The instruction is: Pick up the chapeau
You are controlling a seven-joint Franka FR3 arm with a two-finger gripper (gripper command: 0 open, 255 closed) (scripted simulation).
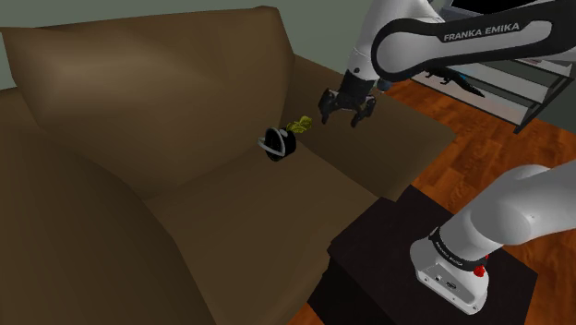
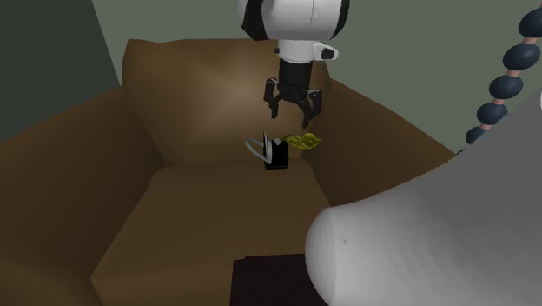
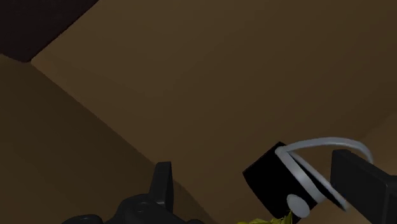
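A brown sofa takes up most of the scene, with a grey-green wall behind it and a reddish wood floor off to the shoulder view's right. A metal shelf there is cut off by the frame. The hat lies at the back of the seat, close to the corner where the backrest meets the armrest. It is a small black drum with a white band looping off it, and its exact shape is hard to read. A crumpled yellow thing lies just beside it on the armrest side; what it is cannot be told.

The end effector hangs in the air above this pair, fingers spread wide and pointing down, holding nothing. In the wrist view the hat lies between the two fingers, nearer one of them. That finger covers part of the white band, and only a sliver of the yellow thing shows.

In the second exterior view a big white rounded form, close to the camera, blocks the lower right, including part of the armrest. Behind it, a column of dark and pink beads is half hidden. The dark stand sits in front of the sofa.
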